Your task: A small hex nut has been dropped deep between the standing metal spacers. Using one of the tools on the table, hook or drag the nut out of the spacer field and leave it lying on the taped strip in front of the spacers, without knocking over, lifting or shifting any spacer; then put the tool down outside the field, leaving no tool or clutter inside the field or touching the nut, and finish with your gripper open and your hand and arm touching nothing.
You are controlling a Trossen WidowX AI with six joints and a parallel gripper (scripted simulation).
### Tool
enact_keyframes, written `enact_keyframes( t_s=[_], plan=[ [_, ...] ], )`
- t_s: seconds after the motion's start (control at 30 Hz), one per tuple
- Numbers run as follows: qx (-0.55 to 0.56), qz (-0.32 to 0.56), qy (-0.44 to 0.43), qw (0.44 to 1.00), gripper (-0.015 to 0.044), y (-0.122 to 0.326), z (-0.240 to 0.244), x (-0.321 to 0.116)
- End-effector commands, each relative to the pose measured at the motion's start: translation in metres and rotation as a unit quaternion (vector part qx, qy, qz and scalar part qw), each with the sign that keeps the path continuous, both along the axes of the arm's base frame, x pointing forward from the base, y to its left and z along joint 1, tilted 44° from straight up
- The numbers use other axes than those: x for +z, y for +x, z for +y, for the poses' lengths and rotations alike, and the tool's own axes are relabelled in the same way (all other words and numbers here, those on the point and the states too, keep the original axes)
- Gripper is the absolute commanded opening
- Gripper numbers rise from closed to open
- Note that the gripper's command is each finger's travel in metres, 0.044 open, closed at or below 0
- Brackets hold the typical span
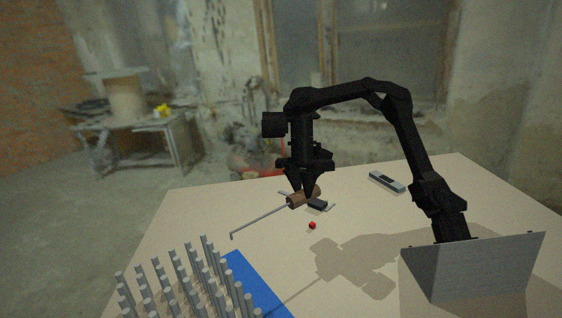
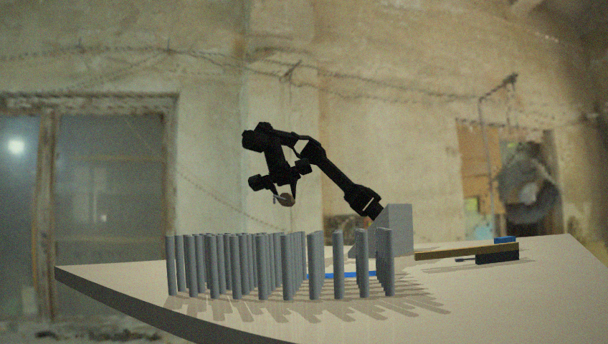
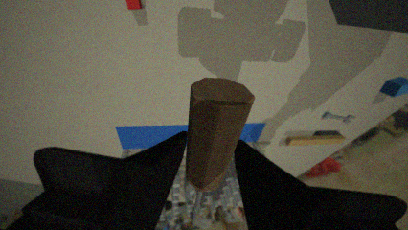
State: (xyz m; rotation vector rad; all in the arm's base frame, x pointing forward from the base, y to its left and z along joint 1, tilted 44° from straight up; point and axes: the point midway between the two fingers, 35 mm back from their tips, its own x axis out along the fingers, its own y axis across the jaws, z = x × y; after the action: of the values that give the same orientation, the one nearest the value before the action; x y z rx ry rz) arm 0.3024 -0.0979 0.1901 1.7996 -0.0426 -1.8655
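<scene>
My gripper (image 1: 303, 194) (image 2: 285, 198) (image 3: 211, 140) is shut on the brown handle of a hook tool (image 1: 293, 199) (image 2: 287, 199) (image 3: 217, 112). Its thin rod (image 1: 260, 218) points toward the spacer field and slopes down to a short bent tip (image 1: 231, 236). The tool hangs in the air, clear of the spacers; its tip's exact height is hard to tell. The grey spacers (image 1: 239, 293) (image 2: 338, 264) stand upright in rows. The blue taped strip (image 1: 252, 283) (image 2: 345, 276) (image 3: 153, 137) lies along their front. The nut cannot be made out among the spacers.
A red cube (image 1: 311, 225) (image 3: 133, 4) and a dark block with thin metal ends (image 1: 317, 204) lie near the gripper. A grey bar (image 1: 378, 178) lies further back. A yellow-brown bar (image 2: 460, 251) (image 3: 313, 140) and a blue block (image 2: 504, 239) (image 3: 395, 86) lie beyond the strip's other end.
</scene>
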Motion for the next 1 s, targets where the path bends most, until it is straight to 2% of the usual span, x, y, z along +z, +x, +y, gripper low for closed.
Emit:
enact_keyframes(
  t_s=[0.0,0.37,0.73,0.97],
  plan=[
    [-0.005,-0.007,0.004,1.0,0.0,0.003,-0.003,-0.004],
    [-0.005,-0.007,0.005,1.0,0.0,0.004,-0.054,-0.056],
    [-0.003,-0.007,0.0,1.0,0.0,-0.014,-0.105,-0.108],
    [-0.003,-0.008,0.0,1.0,0.0,-0.014,-0.107,-0.111]
  ],
)
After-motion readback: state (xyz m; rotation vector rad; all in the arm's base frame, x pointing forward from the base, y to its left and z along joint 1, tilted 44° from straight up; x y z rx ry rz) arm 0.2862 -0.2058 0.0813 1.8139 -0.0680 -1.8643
